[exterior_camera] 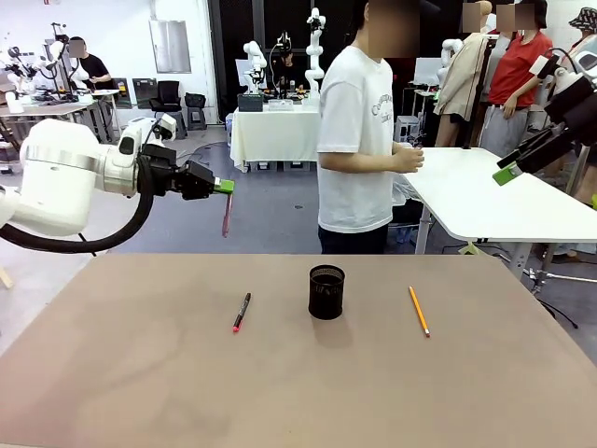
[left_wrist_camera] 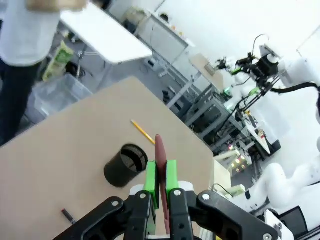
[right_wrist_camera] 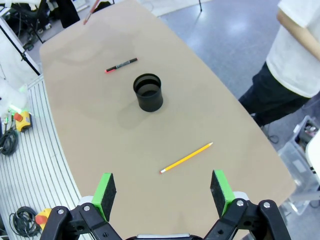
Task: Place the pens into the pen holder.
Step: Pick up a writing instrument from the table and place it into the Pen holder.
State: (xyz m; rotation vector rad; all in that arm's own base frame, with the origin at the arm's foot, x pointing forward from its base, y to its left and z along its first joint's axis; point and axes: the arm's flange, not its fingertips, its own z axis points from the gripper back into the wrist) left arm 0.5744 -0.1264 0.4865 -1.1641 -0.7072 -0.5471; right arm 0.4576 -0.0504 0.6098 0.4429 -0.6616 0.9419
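Note:
My left gripper (exterior_camera: 224, 186) hangs high above the table's far left, shut on a reddish-brown pen (exterior_camera: 226, 215) that dangles below its green pads. The left wrist view shows the same pen (left_wrist_camera: 160, 160) pinched between the pads of the left gripper (left_wrist_camera: 160, 177). A black mesh pen holder (exterior_camera: 326, 291) stands at mid-table; it also shows as the pen holder (left_wrist_camera: 126, 165) and the pen holder (right_wrist_camera: 148, 92). A black pen with a red tip (exterior_camera: 242, 312) lies left of it, a yellow pencil (exterior_camera: 419, 311) right of it. My right gripper (right_wrist_camera: 163, 192) is open, high up beyond the pencil (right_wrist_camera: 186, 157), and sits at the far right (exterior_camera: 510, 172).
A person in a white shirt (exterior_camera: 359, 140) stands at the table's far edge, behind the holder. A white table (exterior_camera: 494, 196) stands at the back right. The brown tabletop (exterior_camera: 280, 392) is bare near me.

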